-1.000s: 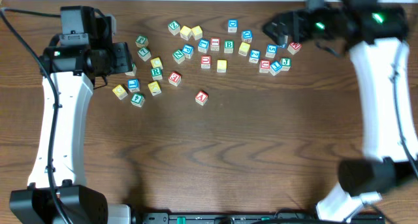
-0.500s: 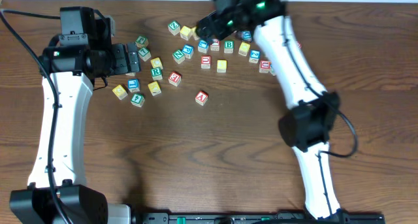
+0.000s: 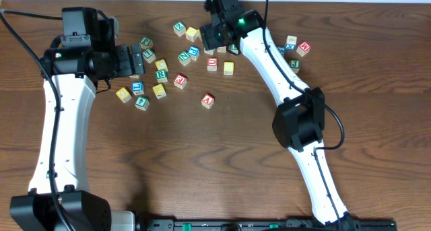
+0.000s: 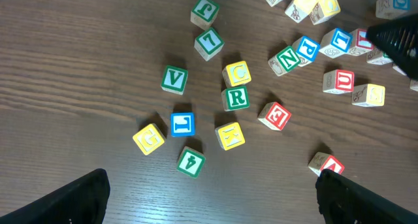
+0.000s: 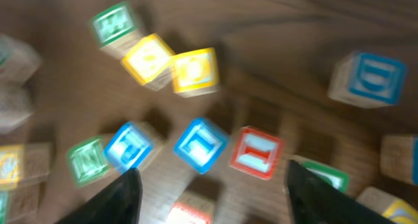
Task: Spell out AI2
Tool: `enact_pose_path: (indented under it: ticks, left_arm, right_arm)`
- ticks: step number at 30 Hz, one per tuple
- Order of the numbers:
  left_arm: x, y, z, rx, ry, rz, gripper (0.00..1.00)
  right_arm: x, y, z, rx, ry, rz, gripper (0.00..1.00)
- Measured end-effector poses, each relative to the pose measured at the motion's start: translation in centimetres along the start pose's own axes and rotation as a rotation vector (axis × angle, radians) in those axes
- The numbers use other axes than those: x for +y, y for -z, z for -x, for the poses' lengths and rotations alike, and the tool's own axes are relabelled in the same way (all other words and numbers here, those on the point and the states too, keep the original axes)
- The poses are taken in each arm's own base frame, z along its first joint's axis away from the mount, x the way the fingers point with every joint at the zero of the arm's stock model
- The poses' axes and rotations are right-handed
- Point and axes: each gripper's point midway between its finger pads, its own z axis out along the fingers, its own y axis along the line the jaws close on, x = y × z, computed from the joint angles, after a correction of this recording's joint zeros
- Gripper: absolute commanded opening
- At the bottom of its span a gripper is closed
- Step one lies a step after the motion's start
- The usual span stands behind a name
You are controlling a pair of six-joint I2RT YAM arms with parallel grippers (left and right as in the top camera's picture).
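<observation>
The red "A" cube [image 3: 208, 101] lies alone toward the table's middle; in the left wrist view [image 4: 330, 165] it sits just by my left gripper's right finger. The red "I" cube [image 5: 256, 152] lies in the back cluster, just ahead of my right gripper [image 5: 215, 208], which is open and empty above the cubes. In the overhead view the right gripper [image 3: 215, 34] hovers over the back cluster. My left gripper [image 3: 135, 59] is open and empty above the left group of cubes, as the left wrist view [image 4: 212, 208] shows. I cannot make out the blue "2" cube.
Many other letter cubes lie scattered: green R [image 4: 236, 98], red E [image 4: 274, 116], blue L [image 4: 182, 123], green 4 [image 4: 190, 161], yellow cubes [image 3: 228, 67], a red U [image 3: 212, 62]. More cubes lie at the back right [image 3: 304, 48].
My right arm has swung from the back right to the left, over the middle of the back cluster. The left arm has barely moved.
</observation>
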Motion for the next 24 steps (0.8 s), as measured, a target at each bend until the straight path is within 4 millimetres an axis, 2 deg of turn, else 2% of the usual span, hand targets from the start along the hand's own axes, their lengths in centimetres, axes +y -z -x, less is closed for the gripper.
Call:
enact_pose_path:
  ticks: [8,14,20,24]
  left_arm:
    - [0.0,0.0,0.0,0.000,0.000,0.000,1.00]
    - [0.0,0.0,0.0,0.000,0.000,0.000,1.00]
    - [0.0,0.0,0.0,0.000,0.000,0.000,1.00]
    - [0.0,0.0,0.0,0.000,0.000,0.000,1.00]
  right_arm:
    - [-3.2,-0.7,0.4,-0.043,-0.177,-0.142,0.51]
    - [-3.9,-2.3,0.7,-0.083,-0.238,-0.169,0.48]
    - [-4.3,-5.0,-0.7,-0.068,-0.253,-0.178,0.44]
    - [-4.4,-6.0,-1.4,-0.054,-0.257,-0.178,0.42]
